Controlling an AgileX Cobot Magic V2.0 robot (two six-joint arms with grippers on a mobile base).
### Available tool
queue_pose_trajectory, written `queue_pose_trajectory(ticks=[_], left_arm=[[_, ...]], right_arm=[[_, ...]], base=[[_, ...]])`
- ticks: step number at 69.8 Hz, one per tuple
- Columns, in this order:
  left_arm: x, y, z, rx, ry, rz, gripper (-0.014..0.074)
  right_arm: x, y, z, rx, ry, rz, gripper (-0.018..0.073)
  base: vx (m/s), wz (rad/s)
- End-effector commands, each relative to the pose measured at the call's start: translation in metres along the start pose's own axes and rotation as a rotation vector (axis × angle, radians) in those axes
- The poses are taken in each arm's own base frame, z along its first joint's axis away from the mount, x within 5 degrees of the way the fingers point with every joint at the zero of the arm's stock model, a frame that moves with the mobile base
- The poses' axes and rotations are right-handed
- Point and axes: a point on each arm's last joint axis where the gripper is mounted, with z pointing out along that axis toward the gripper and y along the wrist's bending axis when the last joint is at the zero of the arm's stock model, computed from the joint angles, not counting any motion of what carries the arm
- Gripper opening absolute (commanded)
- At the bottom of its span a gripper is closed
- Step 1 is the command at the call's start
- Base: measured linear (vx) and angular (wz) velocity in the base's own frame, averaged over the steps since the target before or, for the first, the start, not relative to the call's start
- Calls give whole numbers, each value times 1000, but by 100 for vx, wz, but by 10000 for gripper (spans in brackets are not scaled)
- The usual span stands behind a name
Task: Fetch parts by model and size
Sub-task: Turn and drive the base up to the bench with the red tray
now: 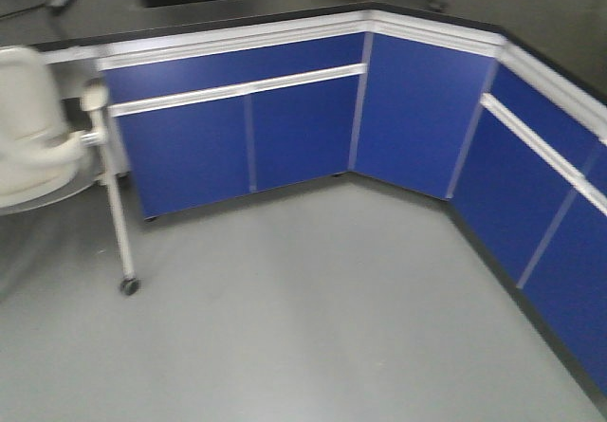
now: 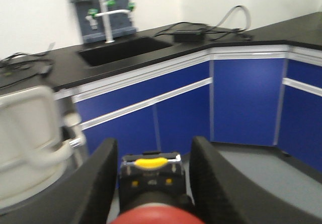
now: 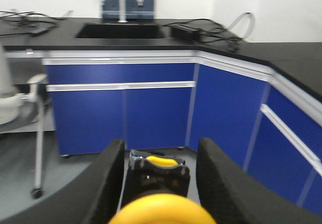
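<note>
In the left wrist view, the red-capped push-button switch sits between my left gripper's black fingers, which are shut on its black body. Its red cap fills the bottom edge and a yellow tab shows at its far end. In the right wrist view, my right gripper is shut on the yellow-capped switch, whose black body points away between the fingers. Both parts are held in the air above the grey floor. Neither gripper nor part appears in the front view.
Blue cabinets under a black countertop wrap round the corner ahead and to the right. A sink with a faucet and cables lie on top. A white chair with a castered leg stands left.
</note>
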Motion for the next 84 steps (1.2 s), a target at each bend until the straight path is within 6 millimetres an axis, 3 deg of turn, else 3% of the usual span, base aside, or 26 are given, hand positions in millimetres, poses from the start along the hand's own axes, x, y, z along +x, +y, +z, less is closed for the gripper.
queue_pose_trajectory(ticks=[1,84], left_arm=[[-14,0,-1,7,-86,-1,-6],[-14,0,-1,7,-86,-1,-6]], right_arm=[[-16,0,-2,3,-96,-20,-2],[-16,0,-2,3,-96,-20,-2]], base=[[17,-77],[12,-80]])
